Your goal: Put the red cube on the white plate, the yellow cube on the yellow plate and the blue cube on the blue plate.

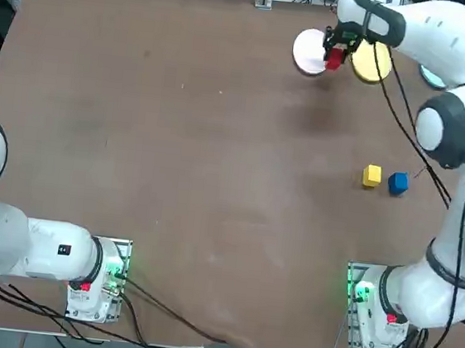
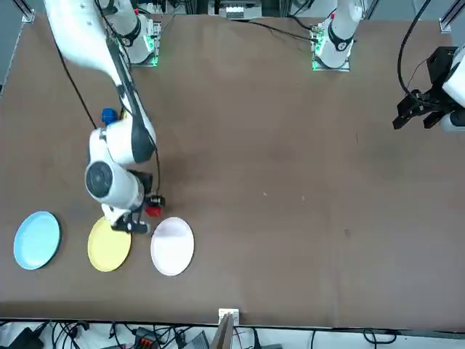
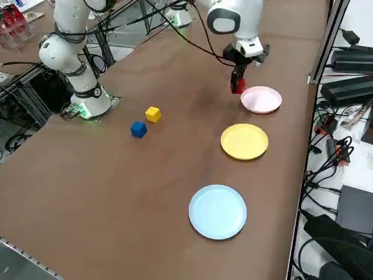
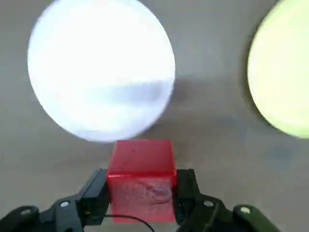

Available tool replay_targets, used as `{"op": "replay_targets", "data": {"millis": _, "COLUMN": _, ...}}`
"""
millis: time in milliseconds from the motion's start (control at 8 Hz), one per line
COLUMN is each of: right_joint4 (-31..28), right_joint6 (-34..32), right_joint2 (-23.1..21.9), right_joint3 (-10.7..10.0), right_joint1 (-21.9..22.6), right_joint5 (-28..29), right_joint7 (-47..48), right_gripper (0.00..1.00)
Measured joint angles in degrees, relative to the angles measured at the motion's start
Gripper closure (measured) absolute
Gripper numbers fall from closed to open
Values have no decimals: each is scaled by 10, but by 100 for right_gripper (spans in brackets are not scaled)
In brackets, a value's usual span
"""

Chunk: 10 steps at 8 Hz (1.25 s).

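A: Largest item first?
B: The brown surface (image 1: 178,135). It carries the plates and two of the cubes.
A: Next in size?
B: The right arm (image 1: 458,123), white with dark joints, reaching over the surface toward its far side.
A: State of the right hand (image 4: 142,193)?
B: Pinching the red cube, one finger against each of two opposite faces. Position: near the facing rims of the white and yellow plates.
A: Plates?
B: Three, round, in a row along the far side. From the robot's left to right: white plate (image 3: 261,100), yellow plate (image 3: 244,142), blue plate (image 3: 218,212).
A: Smallest items?
B: Red cube (image 4: 142,164): in the grip, near the white plate. Its height over the surface cannot be told exactly. Yellow cube (image 1: 372,176) and blue cube (image 1: 398,183): on the surface, closer to the arm's base than the plates, the blue just beside the yellow, on its right.
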Motion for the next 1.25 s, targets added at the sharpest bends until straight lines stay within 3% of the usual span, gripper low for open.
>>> {"op": "replay_targets", "data": {"millis": 375, "right_joint4": 73, "right_joint6": 46, "right_joint2": 58, "right_joint3": 4, "right_joint1": 1, "right_joint5": 0, "right_joint7": 0, "right_gripper": 32}}
{"op": "replay_targets", "data": {"millis": 750, "right_joint4": 78, "right_joint6": 127, "right_joint2": 108, "right_joint3": 6, "right_joint1": 7, "right_joint5": 0, "right_joint7": 6, "right_gripper": 32}}
{"op": "replay_targets", "data": {"millis": 1000, "right_joint4": 82, "right_joint6": 138, "right_joint2": 120, "right_joint3": 6, "right_joint1": 13, "right_joint5": 0, "right_joint7": 10, "right_gripper": 32}}
{"op": "replay_targets", "data": {"millis": 1250, "right_joint4": 82, "right_joint6": 138, "right_joint2": 123, "right_joint3": 6, "right_joint1": 16, "right_joint5": -2, "right_joint7": 10, "right_gripper": 22}}
